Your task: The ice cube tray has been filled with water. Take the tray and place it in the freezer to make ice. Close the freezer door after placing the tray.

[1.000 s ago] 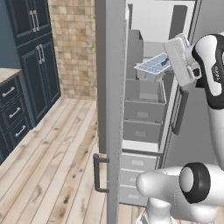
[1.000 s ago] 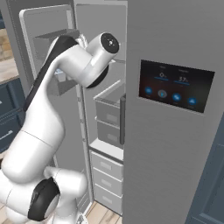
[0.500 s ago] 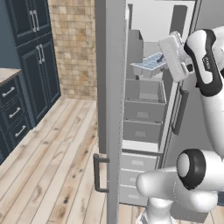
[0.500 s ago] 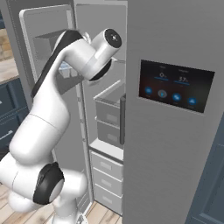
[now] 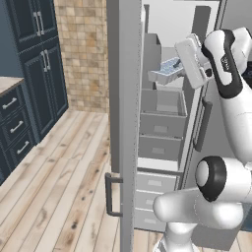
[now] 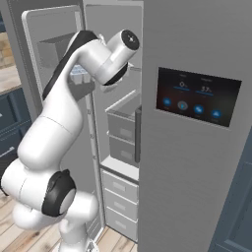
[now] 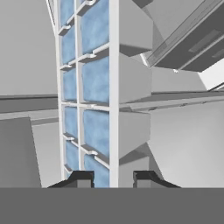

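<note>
From the left base view, your gripper holds the ice cube tray in front of the freezer, above the grey drawers, beside the open freezer door. In the hand view, fingertips pinch the tray's white rim; its water squares look pale blue.

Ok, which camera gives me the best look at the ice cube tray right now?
The hand view: the ice cube tray sits close up, its blue cells clear. The left base view shows it small at the gripper; in the right base view the arm mostly hides it.
</note>
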